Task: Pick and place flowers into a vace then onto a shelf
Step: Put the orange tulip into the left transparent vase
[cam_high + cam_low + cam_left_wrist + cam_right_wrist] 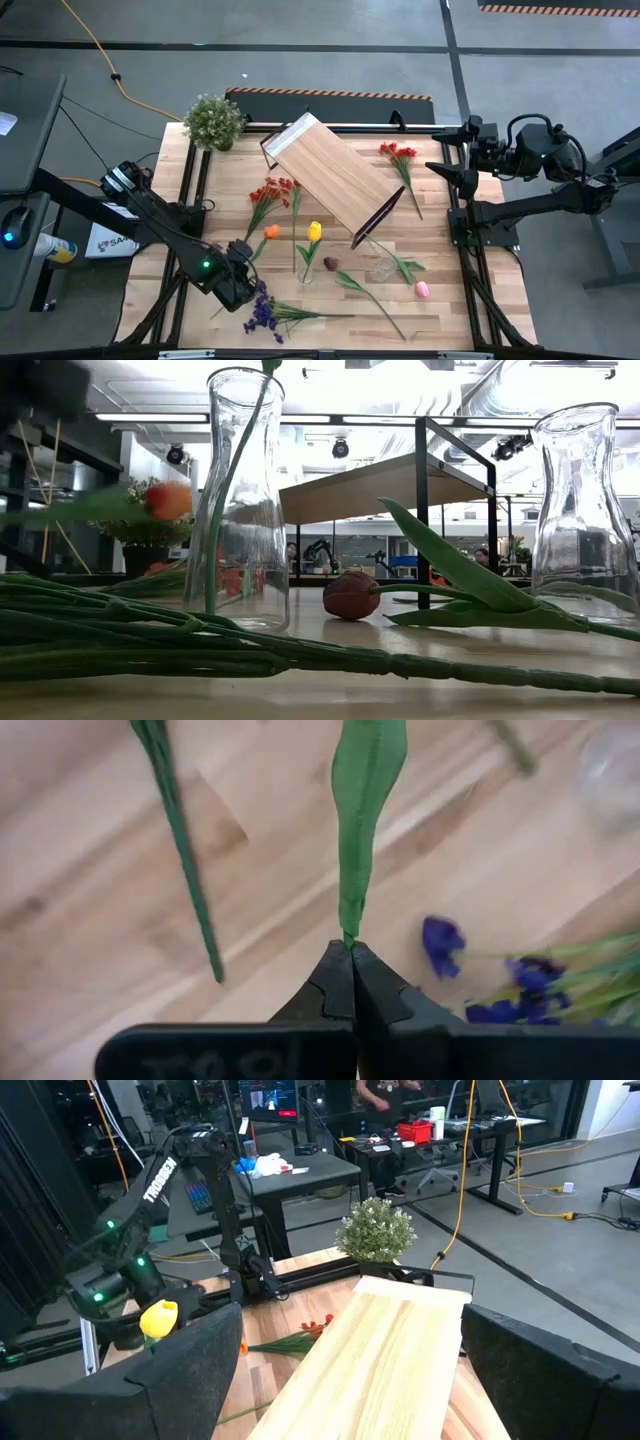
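**Left wrist view: stem pinched, vase not yet reached**

Left wrist view shows my left gripper (350,948) pressed together partway along a green stem (366,790), the broad leaf running straight away from my fingers over the desk (90,900). I judge I hold it partway along so the flower hangs free and the stem can go down into a narrow neck. The purple spray (530,990) lies on the wood just beside my fingers, untouched.

From above, my left gripper (238,285) sits low at the near left of the desk, close to the orange tulip (271,231); which bloom belongs to my stem I cannot tell. A yellow tulip (314,231) already stands in a glass vase (307,272) near the middle, and a second vase (381,270) stands empty to its right, so either is a fair target. A maroon tulip (331,263) and a pink tulip (422,290) lie flat nearby, red flowers (270,191) farther back.

The shelf (330,175) sits tilted across the middle of the desk, empty, waiting for a filled vase.

My right gripper (448,170) hangs spread wide at the far right edge, beside another red flower (398,152), well apart from my work.
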Controlling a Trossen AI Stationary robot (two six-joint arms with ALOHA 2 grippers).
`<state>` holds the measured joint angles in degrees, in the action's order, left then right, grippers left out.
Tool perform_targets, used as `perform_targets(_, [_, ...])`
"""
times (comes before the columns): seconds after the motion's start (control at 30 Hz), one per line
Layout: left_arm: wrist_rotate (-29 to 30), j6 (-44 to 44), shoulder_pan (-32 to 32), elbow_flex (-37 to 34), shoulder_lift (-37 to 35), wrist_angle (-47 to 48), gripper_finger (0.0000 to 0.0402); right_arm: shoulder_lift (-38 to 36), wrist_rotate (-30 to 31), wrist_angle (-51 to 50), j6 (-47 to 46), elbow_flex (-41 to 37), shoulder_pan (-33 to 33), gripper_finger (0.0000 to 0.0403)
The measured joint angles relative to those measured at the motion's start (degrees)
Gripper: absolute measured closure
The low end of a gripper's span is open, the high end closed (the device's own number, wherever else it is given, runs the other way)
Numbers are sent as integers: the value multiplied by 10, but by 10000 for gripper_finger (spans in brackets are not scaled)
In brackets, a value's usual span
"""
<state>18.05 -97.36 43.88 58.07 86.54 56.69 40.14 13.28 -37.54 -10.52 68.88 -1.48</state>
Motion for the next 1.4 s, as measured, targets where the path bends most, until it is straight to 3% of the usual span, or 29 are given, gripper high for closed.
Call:
perform_targets(0.27, [123, -6, 0, 133, 0, 186, 381, 0, 0, 0, 0, 0, 0, 38])
perform_targets(0.43, [209, -8, 0, 196, -1, 246, 381, 0, -2, 0, 0, 0, 0, 37])
perform_targets(0.6, [282, -8, 0, 223, -1, 254, 381, 0, -4, 0, 0, 0, 0, 37])
perform_targets(1.4, [470, 2, 0, 313, -1, 262, 381, 0, -4, 0, 0, 0, 0, 37])
